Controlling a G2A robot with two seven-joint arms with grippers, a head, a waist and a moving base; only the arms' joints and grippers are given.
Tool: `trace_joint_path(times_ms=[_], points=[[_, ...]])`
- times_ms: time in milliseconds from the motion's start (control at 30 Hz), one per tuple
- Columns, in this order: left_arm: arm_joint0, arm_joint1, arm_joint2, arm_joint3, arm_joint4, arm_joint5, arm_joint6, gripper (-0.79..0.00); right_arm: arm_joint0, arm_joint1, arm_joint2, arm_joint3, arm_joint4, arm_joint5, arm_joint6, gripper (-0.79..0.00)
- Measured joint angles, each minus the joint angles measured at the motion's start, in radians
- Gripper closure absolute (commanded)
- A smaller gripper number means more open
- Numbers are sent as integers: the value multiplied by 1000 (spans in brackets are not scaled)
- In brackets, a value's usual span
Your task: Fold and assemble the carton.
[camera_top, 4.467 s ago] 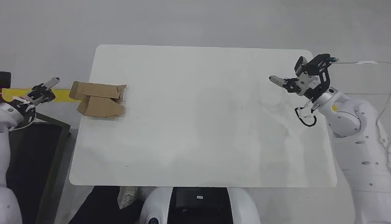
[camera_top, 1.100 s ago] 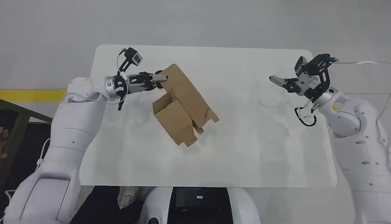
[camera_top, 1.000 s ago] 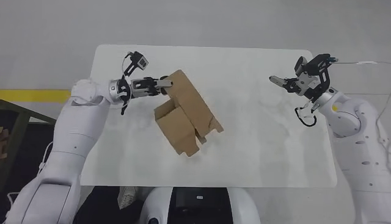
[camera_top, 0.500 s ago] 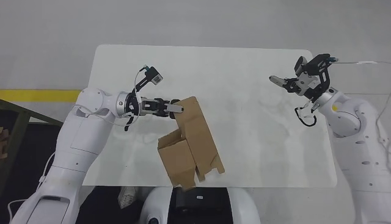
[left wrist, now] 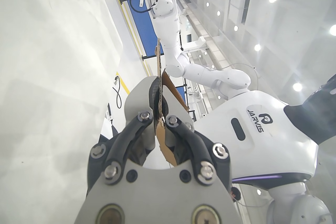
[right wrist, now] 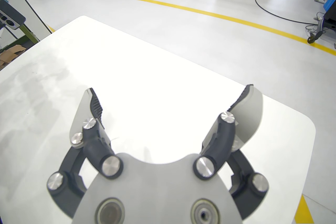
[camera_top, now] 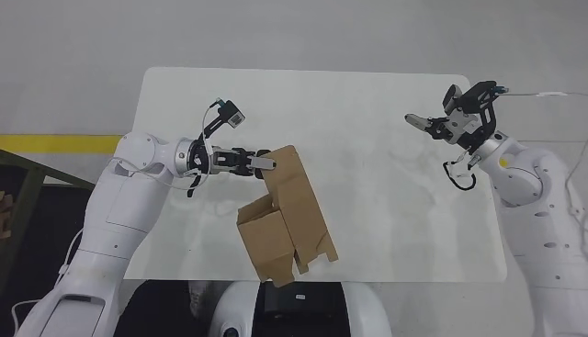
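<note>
A brown cardboard carton [camera_top: 285, 218], half unfolded with loose flaps, hangs above the near middle of the white table [camera_top: 386, 218]. My left gripper [camera_top: 266, 163] is shut on its upper flap. In the left wrist view the cardboard edge [left wrist: 159, 64] runs up from between the fingers of my left gripper [left wrist: 158, 93]. My right gripper [camera_top: 415, 119] stays open over the far right part of the table, well away from the carton. In the right wrist view my right gripper [right wrist: 170, 99] holds nothing, with the bare tabletop beneath it.
The table's rounded far corner [right wrist: 82, 17] and right edge [right wrist: 312, 128] lie close to my right gripper. Beyond the table is grey floor with a yellow line [right wrist: 199, 12]. Flat cardboard pieces [right wrist: 9, 55] lie on the floor off the left side.
Over the earlier frames my left arm carried the carton from the table's far left toward the near middle. In the last half second nothing moved. The right arm stayed still.
</note>
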Motion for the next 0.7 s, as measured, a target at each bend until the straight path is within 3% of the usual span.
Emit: trace_joint_path(times_ms=[600,700], points=[[0,0,0,0,0,0,0,0,-1,0,0,-1,0,1,0,-785],[3,0,0,-1,-3,2,3,0,-17,-2,-12,-3,58,-9,22,-785]])
